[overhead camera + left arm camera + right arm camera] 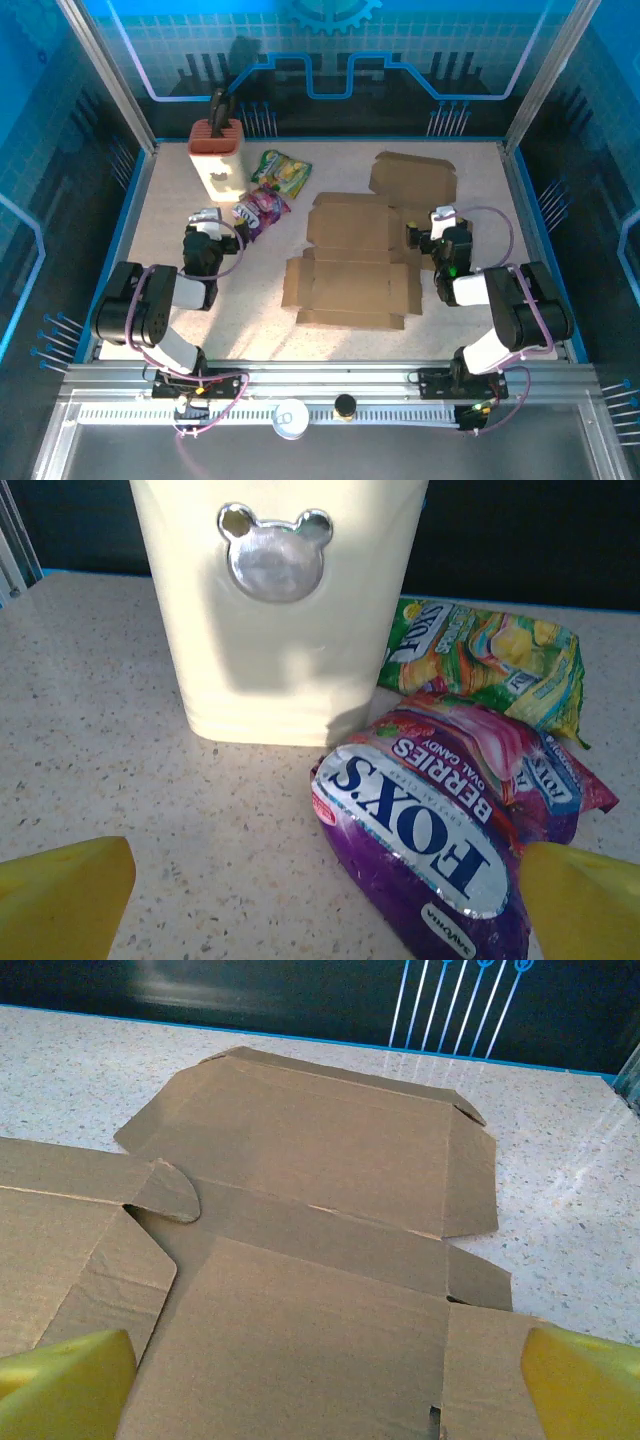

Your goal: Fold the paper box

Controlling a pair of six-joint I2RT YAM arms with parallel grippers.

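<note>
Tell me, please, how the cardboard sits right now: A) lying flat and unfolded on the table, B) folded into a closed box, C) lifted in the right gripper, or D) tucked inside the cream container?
A: the cardboard lies spread flat on the table with its flaps out, and the right gripper is open and holds nothing.

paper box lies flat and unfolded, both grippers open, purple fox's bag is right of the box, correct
No: in the top external view the purple Fox's bag sits left of the paper box. The box does lie flat and unfolded, and the left gripper and right gripper are open.
</note>
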